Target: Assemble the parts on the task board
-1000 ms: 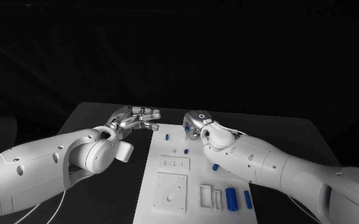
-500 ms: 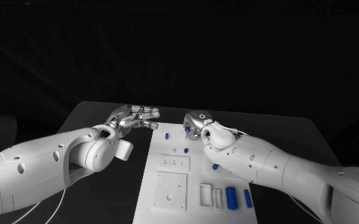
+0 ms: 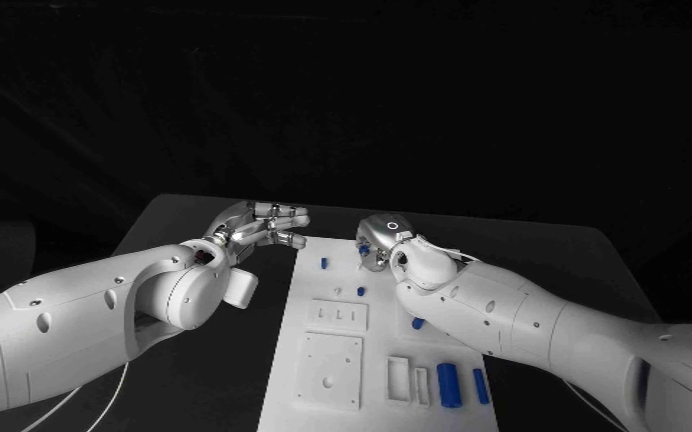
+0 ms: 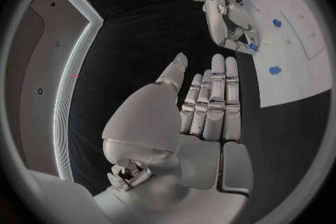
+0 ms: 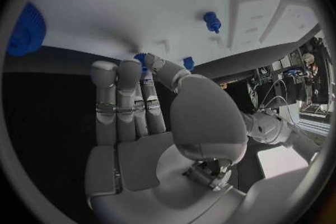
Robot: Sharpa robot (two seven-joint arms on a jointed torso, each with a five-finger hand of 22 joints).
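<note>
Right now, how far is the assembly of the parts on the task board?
Early, it seems. The right hand pinches a small blue part at the task board's far end. The left hand holds nothing. Two blue cylinders lie loose at the near end.

No text, label or number (or brand mark) can be read anywhere.

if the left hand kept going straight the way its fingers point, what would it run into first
Probably nothing on the board. The left hand lies flat over the black table beside the task board, fingers pointing along its edge. The right hand sits ahead, slightly to the board side; depth is unclear.
</note>
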